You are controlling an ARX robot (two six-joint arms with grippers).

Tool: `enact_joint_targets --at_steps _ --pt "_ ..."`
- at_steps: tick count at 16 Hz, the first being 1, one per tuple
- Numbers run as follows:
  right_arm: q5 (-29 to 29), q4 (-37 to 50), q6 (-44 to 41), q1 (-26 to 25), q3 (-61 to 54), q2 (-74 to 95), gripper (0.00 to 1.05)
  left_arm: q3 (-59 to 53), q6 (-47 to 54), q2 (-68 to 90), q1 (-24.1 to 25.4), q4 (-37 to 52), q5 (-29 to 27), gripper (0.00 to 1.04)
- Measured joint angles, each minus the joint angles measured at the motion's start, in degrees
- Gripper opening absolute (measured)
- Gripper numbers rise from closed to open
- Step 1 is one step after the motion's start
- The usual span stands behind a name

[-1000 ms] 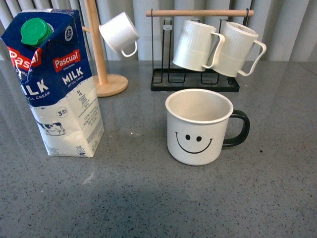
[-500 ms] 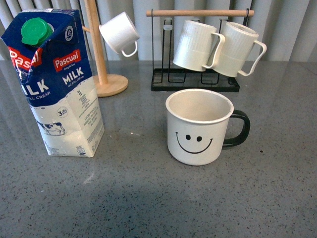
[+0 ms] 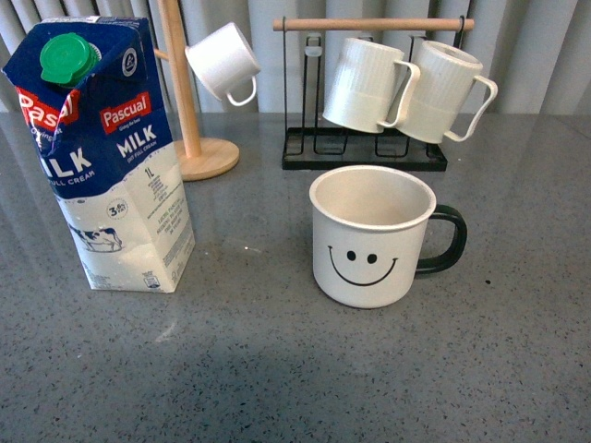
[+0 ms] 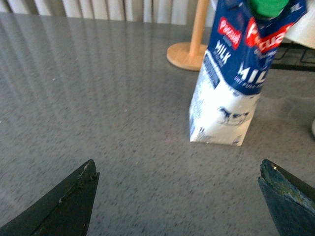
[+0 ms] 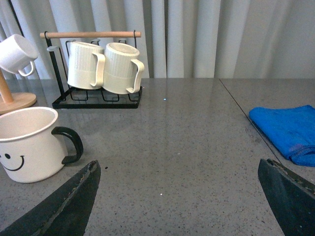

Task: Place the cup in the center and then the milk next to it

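The cup (image 3: 371, 235), white with a black smiley face and a black handle pointing right, stands upright on the grey table, right of centre in the front view. The milk (image 3: 106, 152), a tall blue-and-white carton with a green cap, stands at the left. No arm shows in the front view. My left gripper (image 4: 178, 169) is open over bare table, with the milk (image 4: 236, 73) some way ahead of it. My right gripper (image 5: 178, 169) is open over bare table too; the cup (image 5: 30, 142) stands off to one side of it.
A black wire rack (image 3: 365, 148) with two ribbed white mugs (image 3: 406, 88) stands behind the cup. A wooden mug tree (image 3: 189, 120) holds a small white cup (image 3: 223, 61). A blue cloth (image 5: 288, 130) lies beyond a table seam in the right wrist view.
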Motion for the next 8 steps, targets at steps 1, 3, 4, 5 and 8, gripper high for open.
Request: enact_joint_targets --at_steps 1,3,4,5,8 --pt "-0.02 0.00 0.00 0.00 0.00 0.00 0.98 1.97 0.13 6.45 0.00 5.92 1.92 0.98" --pt "0.00 0.00 0.00 0.00 0.00 0.00 0.98 8.79 0.52 17.90 -1.57 14.56 3.15 0.98" --pt "-0.02 0.00 0.00 0.00 0.00 0.00 0.98 13.29 0.57 22.03 -3.04 14.69 3.41 0.98" --pt "0.00 0.00 0.00 0.00 0.00 0.00 0.98 16.09 0.52 23.21 -4.61 13.11 3.80 0.98" --pt "0.00 0.00 0.00 0.00 0.00 0.00 0.98 22.18 0.72 26.43 -6.84 12.79 3.34 0.98"
